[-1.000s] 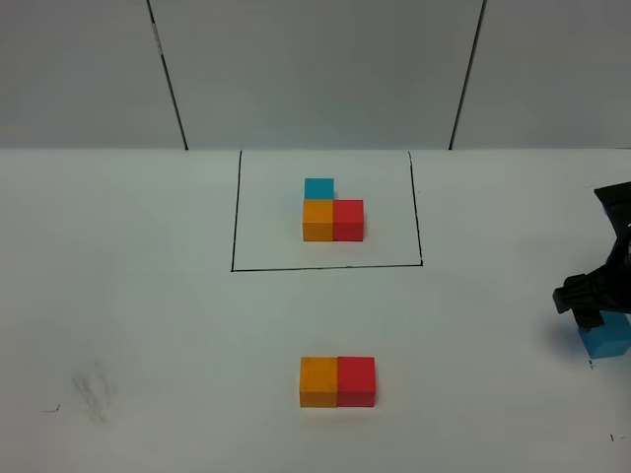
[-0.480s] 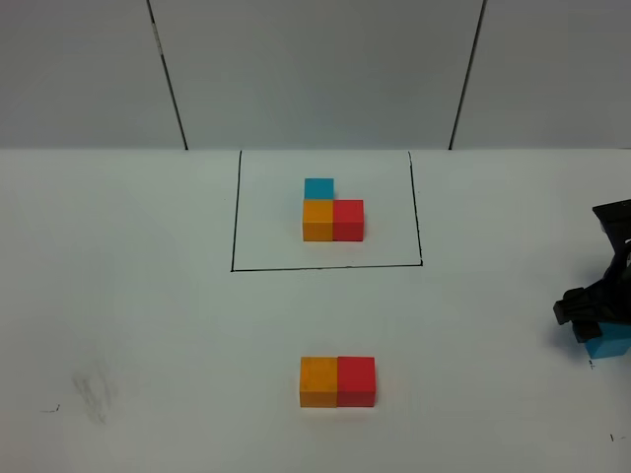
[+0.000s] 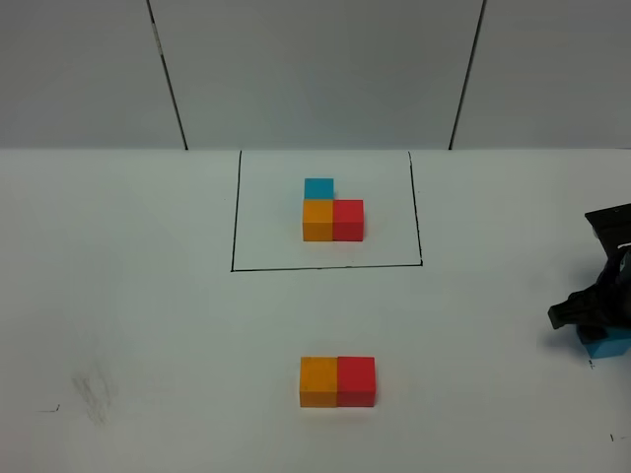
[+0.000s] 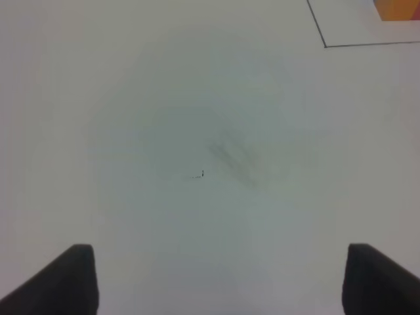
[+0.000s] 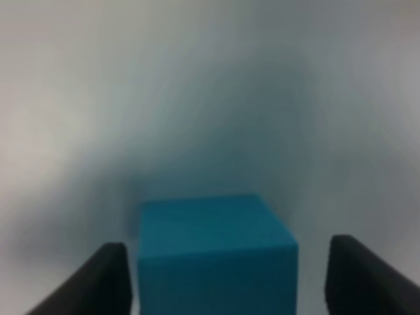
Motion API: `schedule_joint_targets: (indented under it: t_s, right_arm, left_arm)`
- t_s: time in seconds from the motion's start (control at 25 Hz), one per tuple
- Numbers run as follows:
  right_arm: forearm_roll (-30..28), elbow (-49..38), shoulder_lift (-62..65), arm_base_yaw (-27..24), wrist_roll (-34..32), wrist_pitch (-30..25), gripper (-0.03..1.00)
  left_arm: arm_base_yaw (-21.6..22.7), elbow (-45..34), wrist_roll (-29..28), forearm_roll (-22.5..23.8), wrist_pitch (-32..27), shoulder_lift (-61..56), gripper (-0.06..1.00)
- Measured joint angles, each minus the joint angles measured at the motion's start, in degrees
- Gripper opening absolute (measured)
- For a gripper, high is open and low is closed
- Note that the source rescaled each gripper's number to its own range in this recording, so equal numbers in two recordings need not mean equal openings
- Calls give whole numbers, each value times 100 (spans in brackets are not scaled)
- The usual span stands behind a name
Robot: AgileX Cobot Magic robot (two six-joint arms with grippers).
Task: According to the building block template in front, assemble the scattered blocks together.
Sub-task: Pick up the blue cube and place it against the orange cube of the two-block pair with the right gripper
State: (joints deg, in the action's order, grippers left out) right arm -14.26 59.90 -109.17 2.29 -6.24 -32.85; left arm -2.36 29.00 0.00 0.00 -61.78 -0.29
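1. You had six cubes on the table (image 3: 148, 296): two orange, two red, two blue.
2. Three of them formed the template (image 3: 332, 219) at upper centre of the high view, inside one black outline (image 3: 236, 212): orange and red touching side by side, blue touching the orange's far side.
3. Three were loose. The orange cube (image 3: 318, 381) and red cube (image 3: 356, 381) sat touching at lower centre, orange on the left.
4. The one loose blue cube (image 3: 611, 345) sat at the far right edge, well apart from that pair, partly hidden.
5. Your right gripper (image 3: 590, 317) was low over it, fingers spread either side of the cube, with a clear gap on one side in the right wrist view.
6. Your left gripper (image 4: 223, 282) was spread wide over bare table, holding nothing, with one faint smudge (image 4: 230, 157) ahead.
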Motion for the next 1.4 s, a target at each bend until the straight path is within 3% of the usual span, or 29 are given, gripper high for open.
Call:
schedule_joint_targets:
  t_s: [0.08,0.36,0.6,0.8,0.96,1.12,1.24,1.4]
  right_arm:
    - [20,0,0,0,136,2,1]
    - [43,12,11,22,365,-61,1]
    - [637,619,371,283,-190,-1022,1]
    - [843,1598,545,1107,-641,-1609,1]
    - [626,2337,369,2036,-1186,-1875,1]
    - [434,3099,-46,2719,-2313,-2284,1]
    - [491,3653,-465,3042,-3272,-2913,1]
    - [589,4356,-894,3487,-3403,-3557,1]
  left_arm:
    - [0,0,0,0,0,0,66]
    - [0,0,0,0,0,0,66]
    - [0,0,0,0,0,0,66]
    - [0,0,0,0,0,0,66]
    - [0,0,0,0,0,0,65]
    - [0,0,0,0,0,0,65]
    - [0,0,0,0,0,0,65]
    - [0,0,0,0,0,0,65]
